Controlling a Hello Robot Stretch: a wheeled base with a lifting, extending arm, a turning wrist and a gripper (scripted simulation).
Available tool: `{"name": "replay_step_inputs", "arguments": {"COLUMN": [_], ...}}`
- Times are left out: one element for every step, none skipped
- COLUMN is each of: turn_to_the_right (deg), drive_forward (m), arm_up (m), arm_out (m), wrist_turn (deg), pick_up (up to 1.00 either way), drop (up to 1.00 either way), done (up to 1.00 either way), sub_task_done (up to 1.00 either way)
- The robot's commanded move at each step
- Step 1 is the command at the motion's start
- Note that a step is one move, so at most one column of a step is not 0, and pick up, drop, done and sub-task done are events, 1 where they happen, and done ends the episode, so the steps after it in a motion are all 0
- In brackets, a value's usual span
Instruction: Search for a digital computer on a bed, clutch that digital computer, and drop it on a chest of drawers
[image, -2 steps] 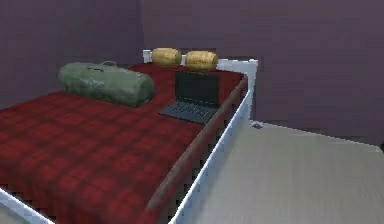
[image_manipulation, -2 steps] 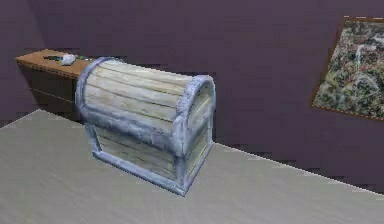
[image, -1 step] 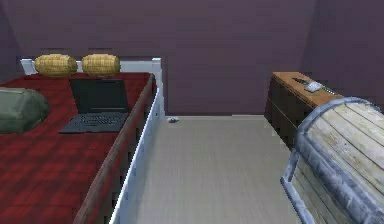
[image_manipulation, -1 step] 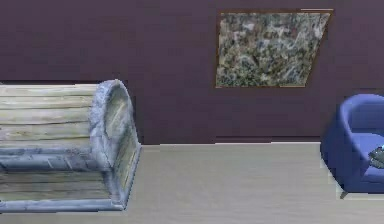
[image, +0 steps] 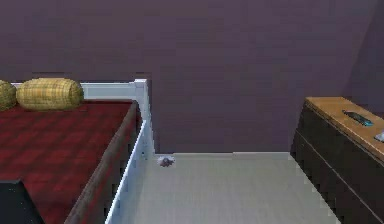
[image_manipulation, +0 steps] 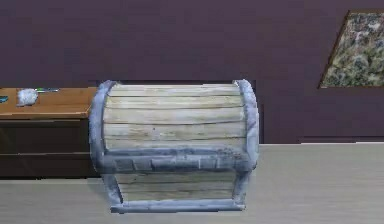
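Red bed (image: 80, 140) with yellow pillows (image: 50, 93); dresser (image: 335, 160) bearing small items (image: 358, 117)

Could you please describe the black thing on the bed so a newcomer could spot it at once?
Find the white-framed bed with the red cover at the forward view's left. The black thing sits on that cover in the bottom left corner; unlike the yellow pillows by the wall, it is black and straight-edged.

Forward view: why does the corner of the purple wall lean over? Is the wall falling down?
No. In the forward view, the wall corner near the right edge leans only in the picture. In the arm side view, the framed picture near the right edge slants the same way. Nothing is falling.
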Motion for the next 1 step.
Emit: {"name": "replay_step_inputs", "arguments": {"turn_to_the_right": [-45.0], "drive_forward": [0.00], "arm_up": [0.00], "arm_out": [0.00], "wrist_turn": [0.0], "pick_up": [0.00], "drop": [0.00], "done": [0.00], "sub_task_done": [0.00]}}
